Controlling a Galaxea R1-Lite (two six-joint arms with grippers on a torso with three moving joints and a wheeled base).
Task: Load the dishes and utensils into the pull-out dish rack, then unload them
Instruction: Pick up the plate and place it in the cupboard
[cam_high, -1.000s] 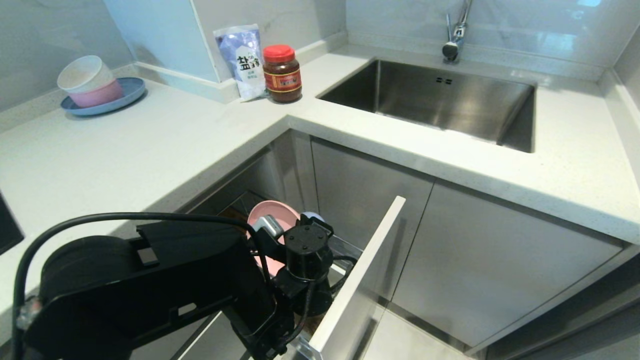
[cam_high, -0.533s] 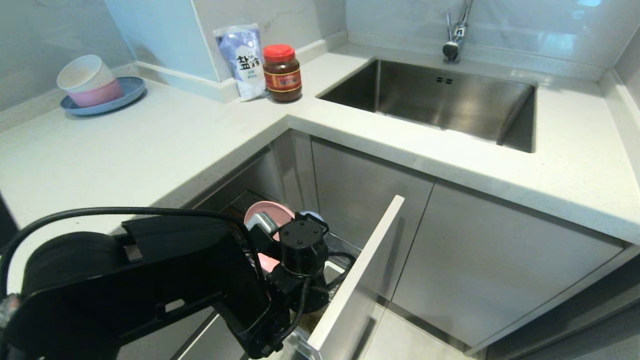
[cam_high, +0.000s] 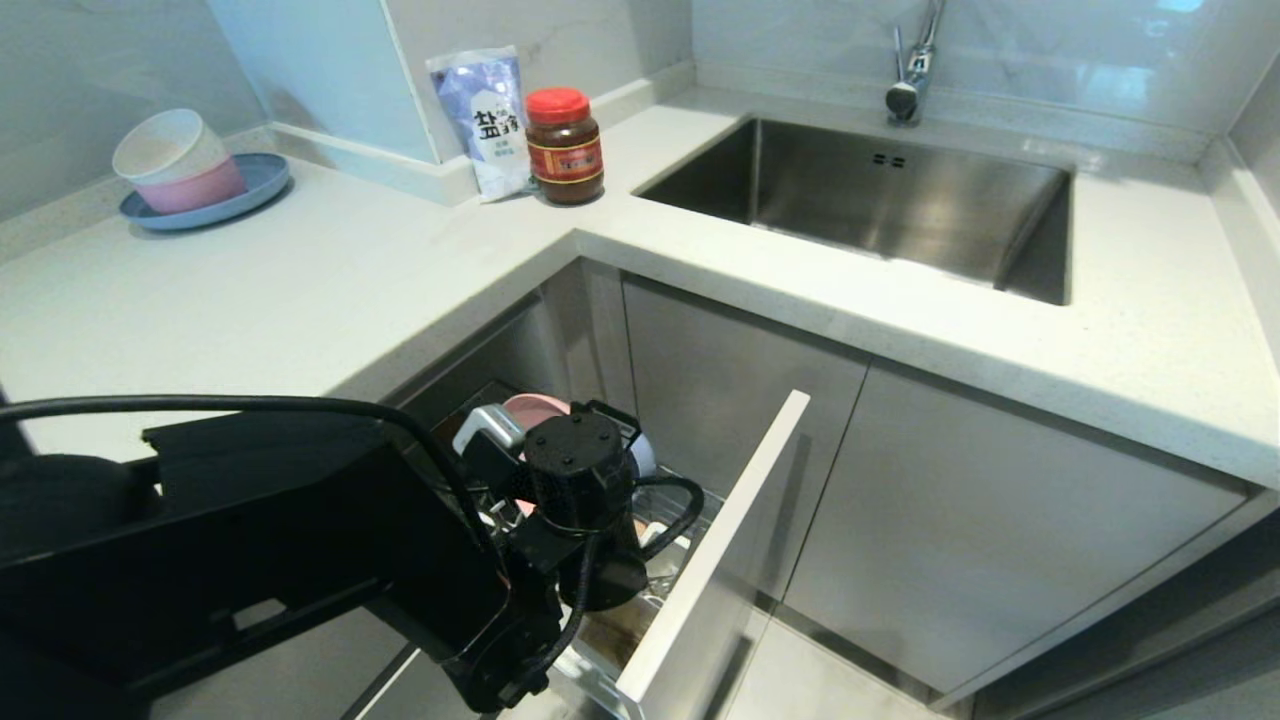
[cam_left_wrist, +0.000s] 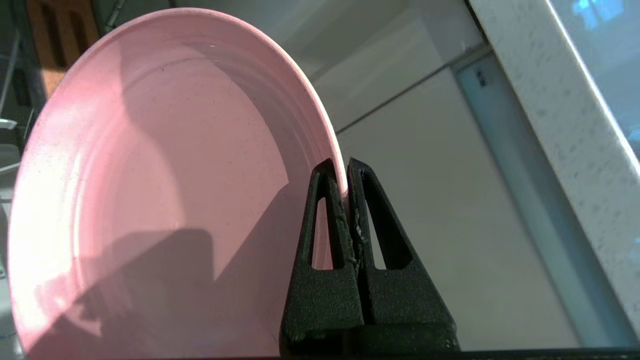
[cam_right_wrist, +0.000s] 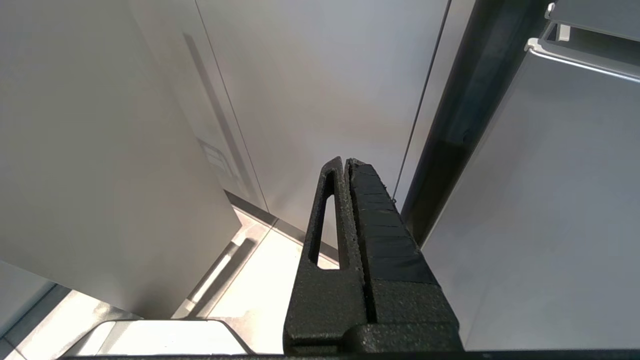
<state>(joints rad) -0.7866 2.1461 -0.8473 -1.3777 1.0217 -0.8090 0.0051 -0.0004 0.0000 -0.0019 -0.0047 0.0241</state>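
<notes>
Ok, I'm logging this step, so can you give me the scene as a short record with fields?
left gripper: jaws shut on the rim of the pink plate
plate: on edge above the pull-out dish rack
rack: pulled out under the counter
right gripper: jaws shut, empty, beside cabinet panels
on counter: blue plate with stacked bowls, salt bag, red-lidded jar

white countertop (cam_high: 300, 290) with blue plate (cam_high: 205, 195), jar (cam_high: 564, 147), salt bag (cam_high: 485, 120)

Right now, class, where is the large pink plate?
The pink plate is pinched at its rim by the left gripper, jaws shut on it, over the pull-out dish rack below the counter corner, lower left in the head view.
</notes>
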